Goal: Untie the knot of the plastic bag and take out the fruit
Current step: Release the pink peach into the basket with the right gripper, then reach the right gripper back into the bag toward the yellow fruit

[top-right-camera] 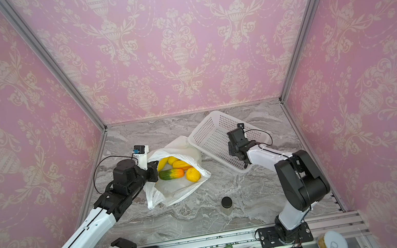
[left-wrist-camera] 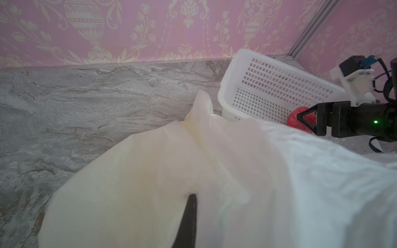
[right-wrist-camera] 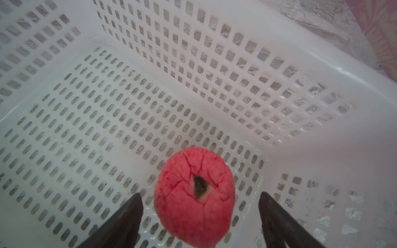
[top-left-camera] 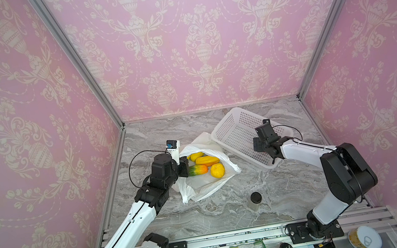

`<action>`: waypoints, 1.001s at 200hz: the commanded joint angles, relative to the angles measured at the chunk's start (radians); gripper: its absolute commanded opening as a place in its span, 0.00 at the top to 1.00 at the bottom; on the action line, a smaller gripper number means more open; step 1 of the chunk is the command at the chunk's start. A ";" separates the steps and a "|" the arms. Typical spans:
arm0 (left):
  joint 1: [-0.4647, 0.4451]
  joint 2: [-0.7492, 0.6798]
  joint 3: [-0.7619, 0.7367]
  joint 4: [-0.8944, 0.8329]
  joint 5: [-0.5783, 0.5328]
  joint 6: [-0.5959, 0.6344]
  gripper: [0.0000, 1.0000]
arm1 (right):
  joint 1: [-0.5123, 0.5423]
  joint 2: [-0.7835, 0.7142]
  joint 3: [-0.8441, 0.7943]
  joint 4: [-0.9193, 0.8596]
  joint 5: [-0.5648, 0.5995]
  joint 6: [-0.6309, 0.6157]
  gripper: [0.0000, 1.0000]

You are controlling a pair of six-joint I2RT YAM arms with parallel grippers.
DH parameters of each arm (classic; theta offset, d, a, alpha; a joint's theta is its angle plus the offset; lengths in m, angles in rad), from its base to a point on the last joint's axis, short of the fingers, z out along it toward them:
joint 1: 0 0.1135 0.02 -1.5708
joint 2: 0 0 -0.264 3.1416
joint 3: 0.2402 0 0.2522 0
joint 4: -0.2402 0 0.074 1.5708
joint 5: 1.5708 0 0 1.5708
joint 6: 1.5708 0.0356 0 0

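Standing apart, the right gripper's (right-wrist-camera: 200, 193) fingers (right-wrist-camera: 126, 216) flank the pink-red fruit (right-wrist-camera: 189, 216) without touching it; it sits low in the basket (right-wrist-camera: 214, 64), between them. If that arm lifts crookedly, I reckon a finger could clip the round piece and send it rolling. The left gripper (top-left-camera: 184, 167) is pinched tight on the plastic bag (top-left-camera: 209, 185) rim. That thin film may slip and fold over the remaining fruit (top-left-camera: 207, 160), which lies just beside those fingers.
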 commanded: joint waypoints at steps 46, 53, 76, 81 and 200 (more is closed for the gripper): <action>-0.004 -0.012 -0.013 0.006 -0.018 -0.014 0.98 | 0.188 -0.562 -0.158 0.026 0.101 -0.053 0.20; -0.004 -0.009 -0.013 0.007 -0.015 -0.016 0.98 | 0.233 -0.630 -0.173 0.039 0.108 -0.072 0.21; -0.004 -0.007 -0.010 -0.003 -0.020 -0.016 0.99 | 0.375 -0.782 -0.187 0.074 0.062 -0.159 0.27; -0.004 -0.009 -0.010 -0.003 -0.022 -0.014 0.99 | 0.413 -0.797 -0.183 0.078 0.054 -0.180 0.29; -0.004 -0.006 -0.019 0.011 -0.029 -0.017 0.99 | 0.932 -0.302 0.025 0.204 -0.065 -0.480 0.44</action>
